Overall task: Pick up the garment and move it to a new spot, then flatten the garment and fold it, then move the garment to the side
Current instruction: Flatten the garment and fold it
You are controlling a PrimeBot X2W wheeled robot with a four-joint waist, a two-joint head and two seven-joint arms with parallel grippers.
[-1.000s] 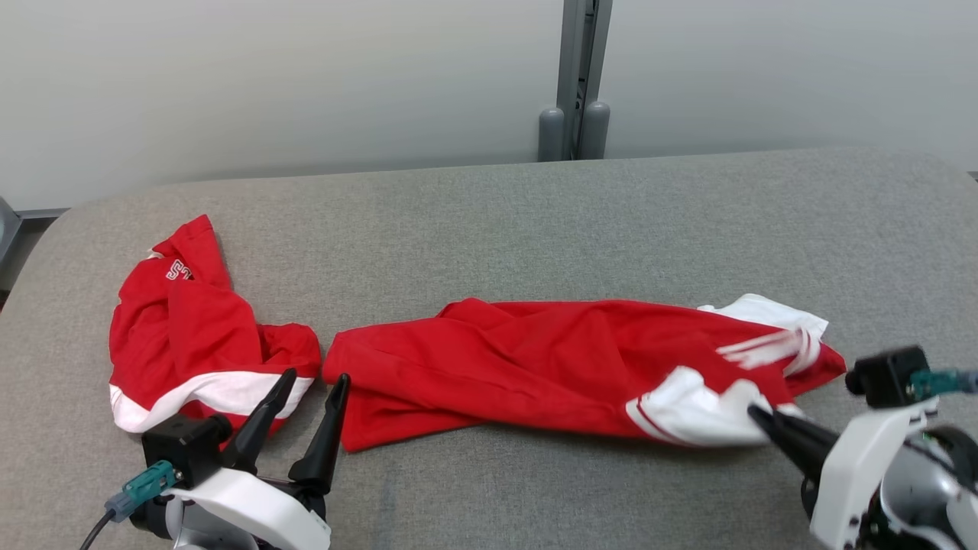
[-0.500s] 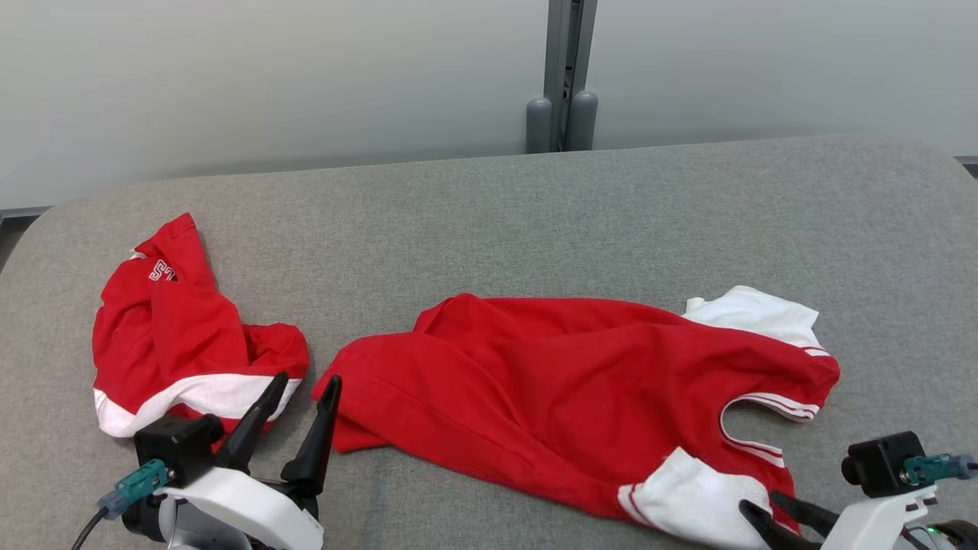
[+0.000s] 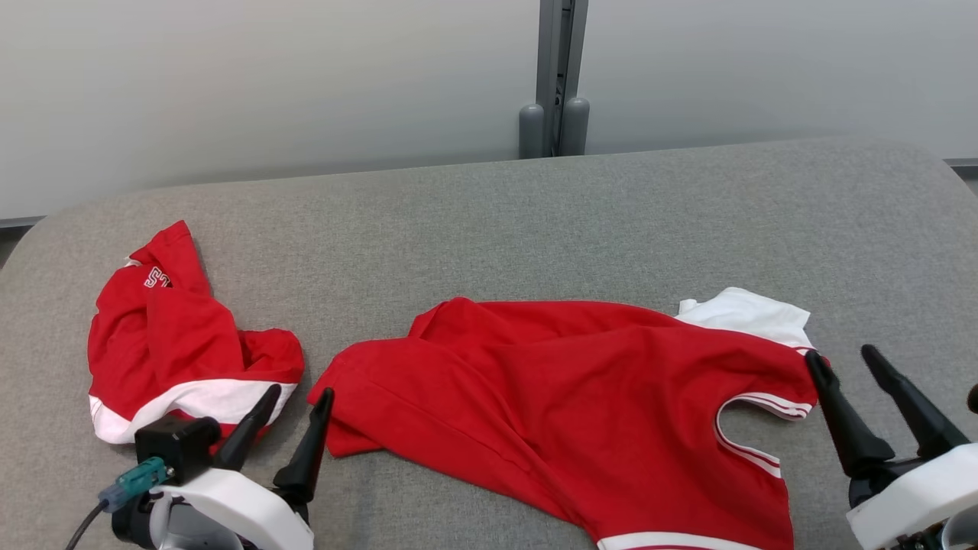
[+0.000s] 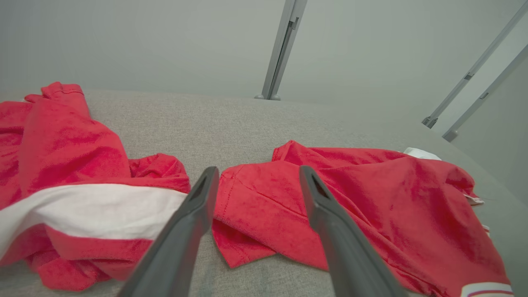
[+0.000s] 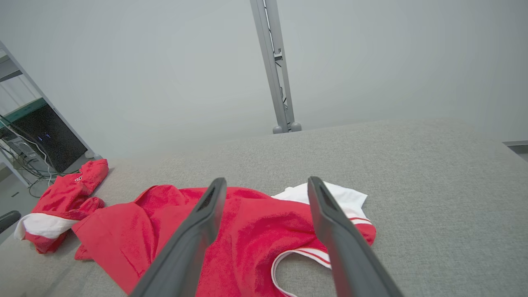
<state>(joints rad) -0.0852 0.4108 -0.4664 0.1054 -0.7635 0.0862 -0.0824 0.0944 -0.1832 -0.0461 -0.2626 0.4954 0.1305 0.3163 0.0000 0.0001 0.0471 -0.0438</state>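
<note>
The garment (image 3: pixel 581 382), red with a white sleeve (image 3: pixel 752 313) and striped trim at the neck, lies loose and creased on the grey cloth-covered desk (image 3: pixel 489 221), from the middle toward my right side, with its near hem running off the bottom edge of my head view. My right hand (image 3: pixel 839 355) is released, its two dark fingers spread wide and grasping nothing; it sits just beside the garment's shoulder end, near the white sleeve. The tip of its inner finger (image 3: pixel 837 416) meets the red edge in my head view, but from this angle I cannot tell whether it truly touches the cloth or hangs just above it. My left hand (image 3: pixel 299 392) is released too, with its fingers apart and empty, pointing at the narrow gap between the garment's left corner and a second red garment (image 3: pixel 176 344), which lies bunched up with a broad white band on my left. The two pieces of clothing lie close, yet a thin strip of grey shows between them. Beyond the desk's far edge a grey metal post (image 3: pixel 558 69) stands against a pale wall (image 3: pixel 267 84).
</note>
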